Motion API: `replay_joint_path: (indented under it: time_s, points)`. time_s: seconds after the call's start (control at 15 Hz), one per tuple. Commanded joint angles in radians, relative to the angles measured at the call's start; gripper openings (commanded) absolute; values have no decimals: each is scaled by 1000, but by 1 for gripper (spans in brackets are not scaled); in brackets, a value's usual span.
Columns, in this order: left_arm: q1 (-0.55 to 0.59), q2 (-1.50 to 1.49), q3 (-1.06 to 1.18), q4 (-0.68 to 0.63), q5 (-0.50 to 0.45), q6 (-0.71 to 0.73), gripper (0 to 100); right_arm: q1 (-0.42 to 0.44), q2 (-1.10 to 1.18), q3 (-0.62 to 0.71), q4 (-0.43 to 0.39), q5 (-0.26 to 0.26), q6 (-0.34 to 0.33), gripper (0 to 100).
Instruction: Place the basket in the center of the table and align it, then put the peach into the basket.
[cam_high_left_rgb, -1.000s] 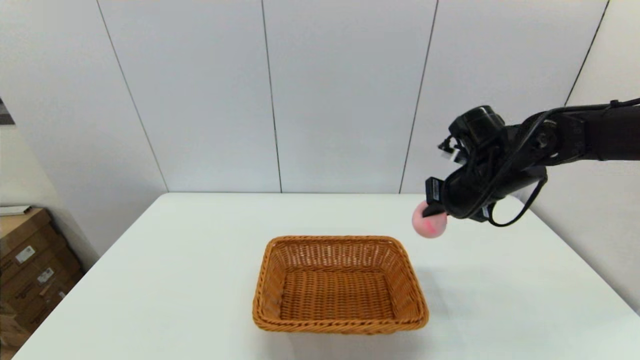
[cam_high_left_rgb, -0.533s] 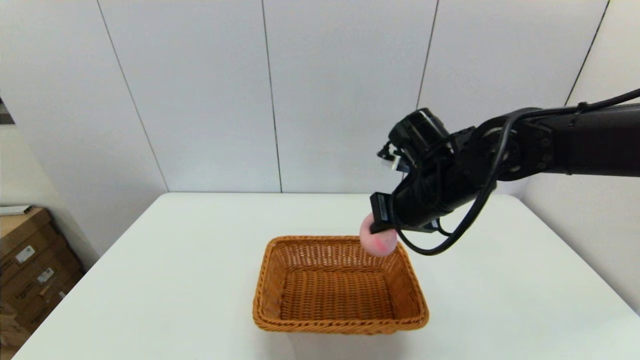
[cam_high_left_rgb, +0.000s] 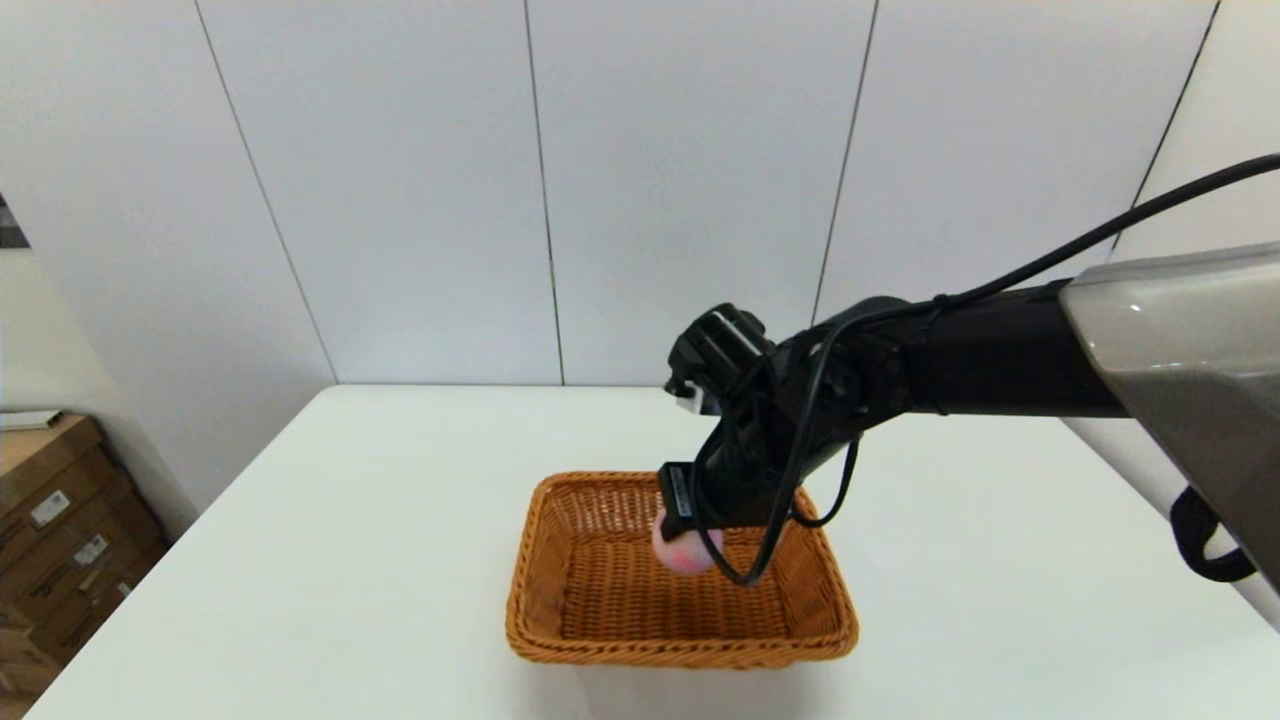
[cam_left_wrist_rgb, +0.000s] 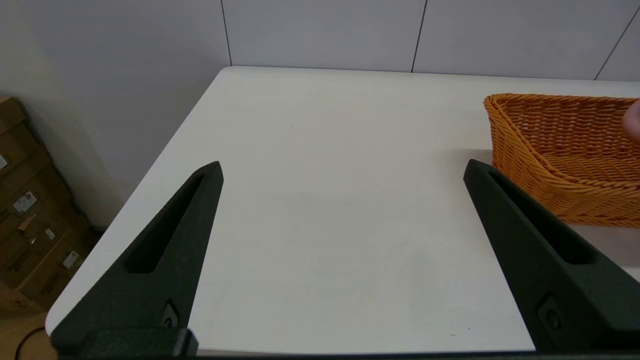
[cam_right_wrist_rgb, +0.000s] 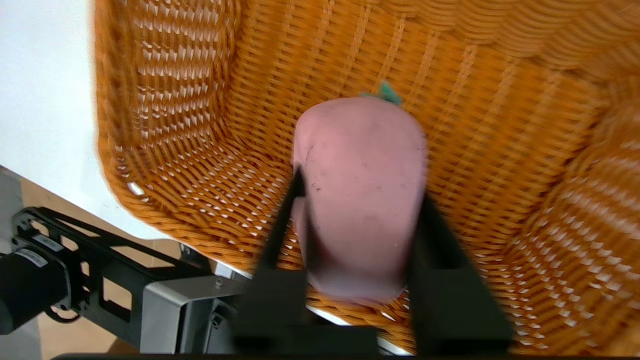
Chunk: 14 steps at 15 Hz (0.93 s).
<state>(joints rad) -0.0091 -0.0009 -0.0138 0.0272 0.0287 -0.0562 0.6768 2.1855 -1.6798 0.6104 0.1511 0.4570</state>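
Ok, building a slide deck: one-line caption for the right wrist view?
Right gripper fingers release the peach over the basket interior.

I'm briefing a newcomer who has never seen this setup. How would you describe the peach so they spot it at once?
Start at the white table, where a rectangular orange-brown woven wicker basket sits. Over its inside, the right gripper is opening to release the peach, a small round pink fruit. It is the only pink thing here, with a green tuft showing in the right wrist view.

No text can be read; the labels on the cardboard boxes are too small to make out.
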Motion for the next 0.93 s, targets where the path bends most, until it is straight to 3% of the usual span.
replay_joint_path:
  time_s: [0.07, 0.2, 0.4, 0.93]
  points:
    - [0, 1, 0, 0, 0, -1, 100, -10, 14, -18, 5, 2, 6, 100]
    - [0, 1, 0, 0, 0, -1, 100, -31, -3, -18, 6, 5, 9, 100]
    - [0, 1, 0, 0, 0, -1, 100, -148, -32, -34, 6, 48, 14, 100]
    - [0, 1, 0, 0, 0, 1, 100, -709, 36, -156, 100, 206, -138, 100]
